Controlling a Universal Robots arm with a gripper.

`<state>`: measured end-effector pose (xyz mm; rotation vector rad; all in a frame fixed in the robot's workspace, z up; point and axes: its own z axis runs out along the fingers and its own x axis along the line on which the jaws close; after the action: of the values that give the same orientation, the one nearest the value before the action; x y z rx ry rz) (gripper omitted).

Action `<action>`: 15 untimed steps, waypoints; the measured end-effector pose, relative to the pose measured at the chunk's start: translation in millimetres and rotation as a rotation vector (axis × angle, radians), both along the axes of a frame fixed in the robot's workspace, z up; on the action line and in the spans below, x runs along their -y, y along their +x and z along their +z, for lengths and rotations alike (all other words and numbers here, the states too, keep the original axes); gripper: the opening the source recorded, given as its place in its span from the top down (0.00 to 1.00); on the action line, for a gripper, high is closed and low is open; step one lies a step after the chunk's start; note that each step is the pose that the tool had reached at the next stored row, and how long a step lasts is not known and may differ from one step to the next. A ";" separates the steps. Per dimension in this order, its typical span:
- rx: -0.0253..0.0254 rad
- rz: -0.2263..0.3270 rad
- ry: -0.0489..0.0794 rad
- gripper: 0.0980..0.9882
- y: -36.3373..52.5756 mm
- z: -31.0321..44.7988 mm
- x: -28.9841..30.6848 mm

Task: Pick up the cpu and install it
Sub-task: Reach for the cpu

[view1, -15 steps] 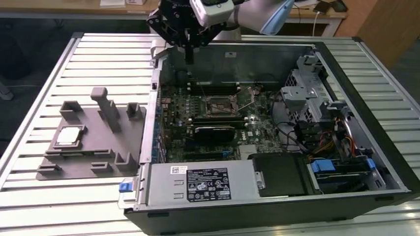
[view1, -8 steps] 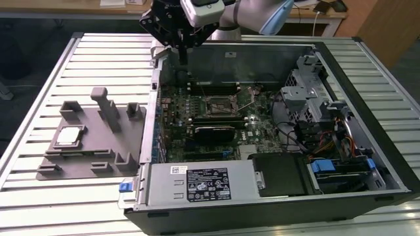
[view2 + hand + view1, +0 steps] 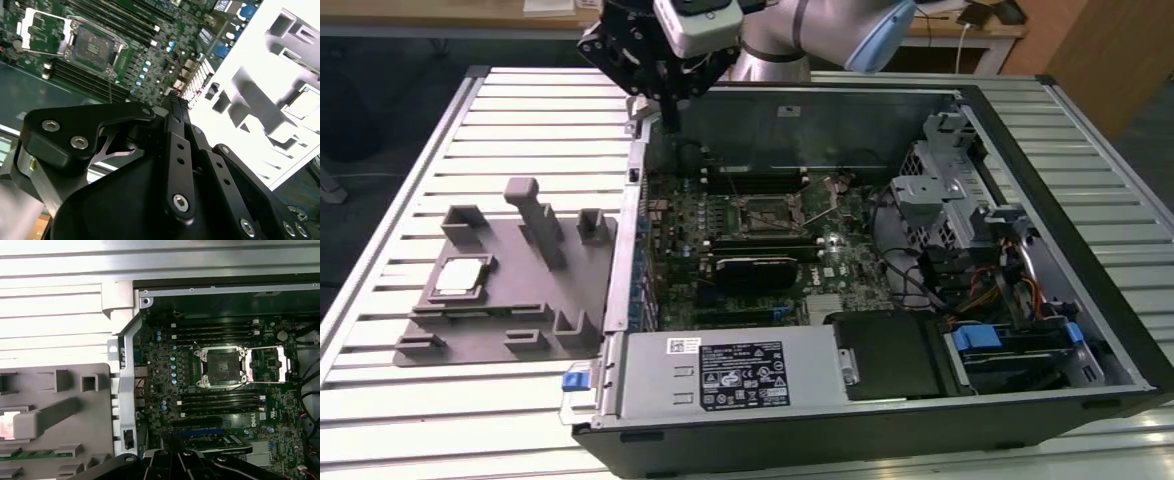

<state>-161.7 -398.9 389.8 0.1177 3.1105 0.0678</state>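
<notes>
One cpu (image 3: 460,277) lies in the grey fixture tray (image 3: 494,330) at the exterior view's left, beside the open computer case (image 3: 854,440). The gripper (image 3: 671,110), clenched and holding nothing, hangs at the frame's top over the case's corner. The first wrist view shows the motherboard socket (image 3: 220,367) with its load plate (image 3: 267,365) swung open.

The cpu (image 3: 7,422) is cut off at the first wrist view's edge, its top washed out
</notes>
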 end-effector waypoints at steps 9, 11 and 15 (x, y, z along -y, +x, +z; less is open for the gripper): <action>0.0004 0.000 0.000 0.99 -20.9 -4.8 0.0; 0.0004 0.000 0.000 0.99 -25.8 -5.9 0.0; 0.0003 0.000 0.000 0.99 -37.0 -8.1 0.0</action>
<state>-198.8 -398.9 381.6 0.1176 3.1102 0.0677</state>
